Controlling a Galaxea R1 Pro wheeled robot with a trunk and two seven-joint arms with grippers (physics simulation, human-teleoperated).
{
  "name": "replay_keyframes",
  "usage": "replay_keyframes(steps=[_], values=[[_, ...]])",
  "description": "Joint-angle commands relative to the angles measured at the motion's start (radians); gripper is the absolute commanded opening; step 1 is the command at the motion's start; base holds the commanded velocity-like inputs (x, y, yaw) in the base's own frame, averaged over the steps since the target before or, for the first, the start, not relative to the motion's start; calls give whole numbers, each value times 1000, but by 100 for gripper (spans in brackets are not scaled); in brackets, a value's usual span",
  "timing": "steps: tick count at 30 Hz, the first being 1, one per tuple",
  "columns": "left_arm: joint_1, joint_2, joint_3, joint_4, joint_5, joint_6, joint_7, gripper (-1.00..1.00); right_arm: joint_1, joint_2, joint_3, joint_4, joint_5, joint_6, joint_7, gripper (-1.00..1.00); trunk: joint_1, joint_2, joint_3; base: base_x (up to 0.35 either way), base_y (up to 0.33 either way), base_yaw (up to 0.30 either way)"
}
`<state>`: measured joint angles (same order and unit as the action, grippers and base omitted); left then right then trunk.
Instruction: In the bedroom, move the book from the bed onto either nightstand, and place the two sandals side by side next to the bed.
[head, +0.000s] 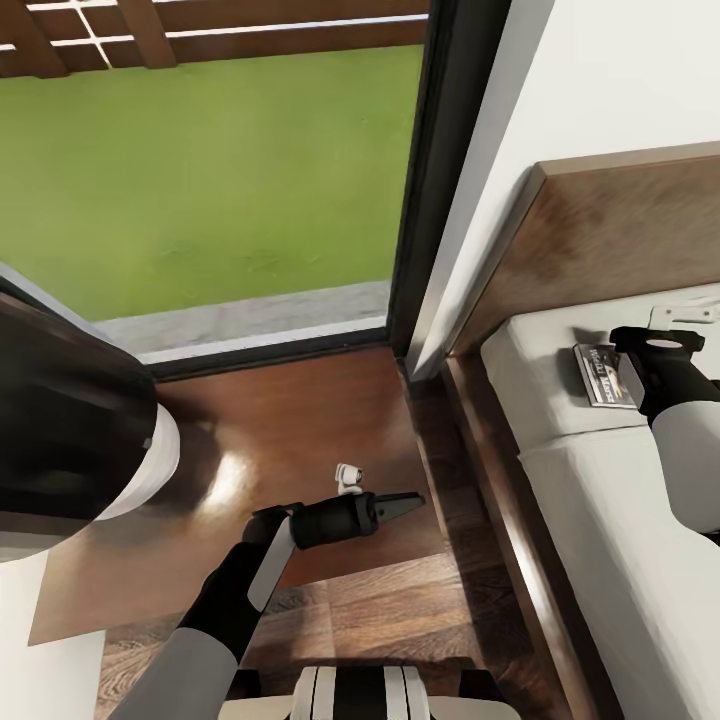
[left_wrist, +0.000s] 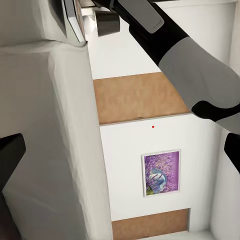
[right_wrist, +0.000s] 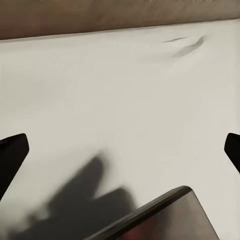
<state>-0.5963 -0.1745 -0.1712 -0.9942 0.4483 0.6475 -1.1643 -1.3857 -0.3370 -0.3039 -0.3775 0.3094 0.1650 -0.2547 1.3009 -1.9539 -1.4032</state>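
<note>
At the left stands the nightstand (head: 300, 450), its glossy dark top bearing a small white object and a large black-and-white one, the left gripper (head: 405, 503) hovering low over it, black fingers drawn almost together and holding nothing. Beyond it the tall window looks onto green grass. To the right comes the bed (head: 590, 500), and there the book (head: 603, 374) lies flat on the off-white mattress near the headboard (head: 620, 240). The right gripper (head: 655, 342) hangs just over the book's far edge; in its wrist view the fingertips (right_wrist: 11, 155) stand wide apart, gripping nothing, with the book's corner (right_wrist: 165, 217) below. So I judge the book's transfer unfinished, not yet lifted. The book looks thin and dark, with a pale panel on its cover.
</note>
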Motion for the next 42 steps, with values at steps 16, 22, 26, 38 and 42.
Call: replay_keyframes(steps=[16,22,26,38,42], values=[[0,0,-1,0,6,9,0,100,0,1,-6,1,7,10,2,100,0,0,-1,-28,0,0],[0,0,-1,0,6,9,0,100,0,1,-6,1,7,10,2,100,0,0,-1,-134,0,0],[0,0,-1,0,6,9,0,100,0,1,-6,2,7,10,2,100,0,0,-1,-12,0,0],[0,0,-1,0,6,9,0,100,0,0,-6,2,7,10,2,100,0,0,-1,-126,0,0],[0,0,-1,0,6,9,0,100,0,1,-6,2,7,10,2,100,0,0,-1,-52,0,0]])
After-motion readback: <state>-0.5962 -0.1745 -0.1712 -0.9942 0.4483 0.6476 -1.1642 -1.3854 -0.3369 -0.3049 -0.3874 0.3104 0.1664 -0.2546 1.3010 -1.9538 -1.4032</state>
